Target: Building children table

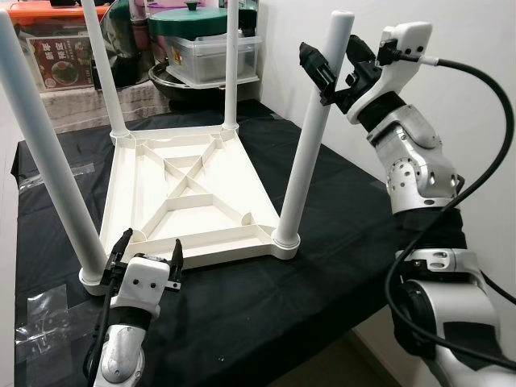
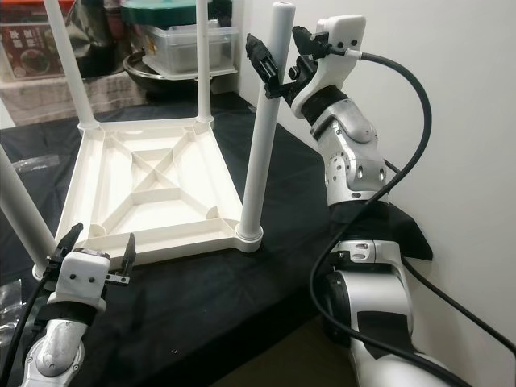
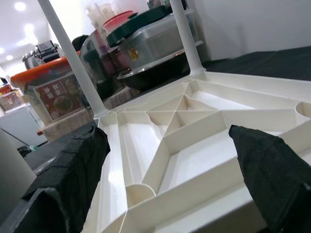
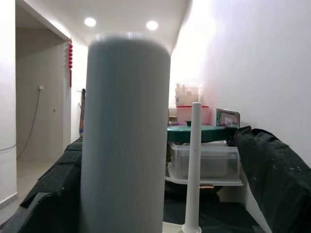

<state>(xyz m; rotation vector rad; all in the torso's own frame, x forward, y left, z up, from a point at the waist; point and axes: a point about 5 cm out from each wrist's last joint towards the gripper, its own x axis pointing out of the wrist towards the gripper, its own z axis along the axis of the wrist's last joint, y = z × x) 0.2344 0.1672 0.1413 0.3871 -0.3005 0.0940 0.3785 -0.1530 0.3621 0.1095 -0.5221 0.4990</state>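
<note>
A white plastic children's table (image 1: 193, 189) lies upside down on a black cloth, with its legs pointing up. My right gripper (image 1: 337, 60) is open at the top of the near right leg (image 1: 310, 137), one finger on each side. In the right wrist view that leg (image 4: 124, 136) stands between the black fingers (image 4: 272, 170), with a gap on one side. My left gripper (image 1: 149, 254) is open and low, just before the tabletop's front rim (image 3: 194, 204) near the near left leg (image 1: 48, 161). It holds nothing.
Behind the table are the far legs (image 1: 231, 64), a clear box under a green-lidded pot (image 1: 201, 36) and an orange-lidded box (image 1: 56, 48). A white wall is close on the right. The cloth's front edge (image 1: 266, 355) drops off near me.
</note>
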